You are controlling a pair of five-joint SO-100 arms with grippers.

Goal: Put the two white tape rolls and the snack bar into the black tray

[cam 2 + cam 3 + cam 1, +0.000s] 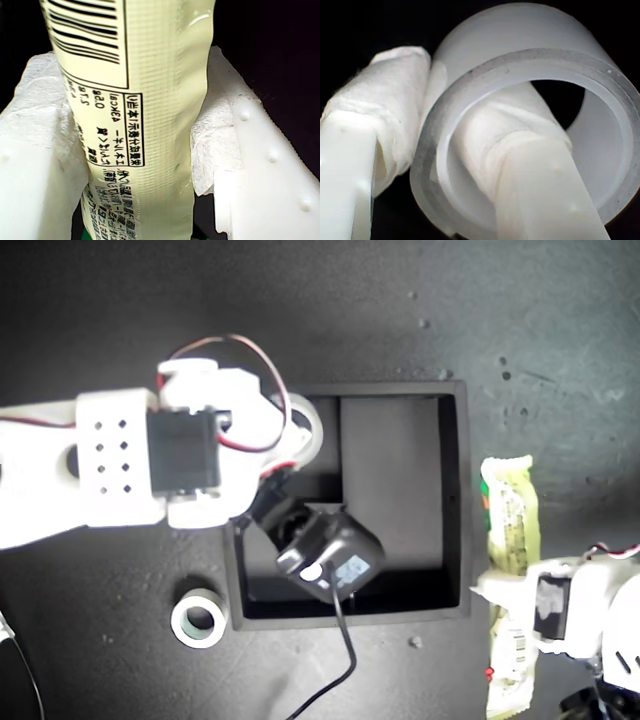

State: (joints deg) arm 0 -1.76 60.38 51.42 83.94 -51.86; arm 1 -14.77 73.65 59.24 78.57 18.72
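Nothing lies in the black tray (455, 500) yet: my second gripper (465, 165) pinches the wider tape roll (305, 425) over it, my first gripper (145, 150) clamps the snack bar (510, 540) outside, and the smaller tape roll (199, 618) waits.

Harsh glare (white parts overexposed), soft focus.

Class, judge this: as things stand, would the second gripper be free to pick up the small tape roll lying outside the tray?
Probably not yet. My second gripper is already shut on the wide tape roll over the black tray; nothing covers the small tape roll.
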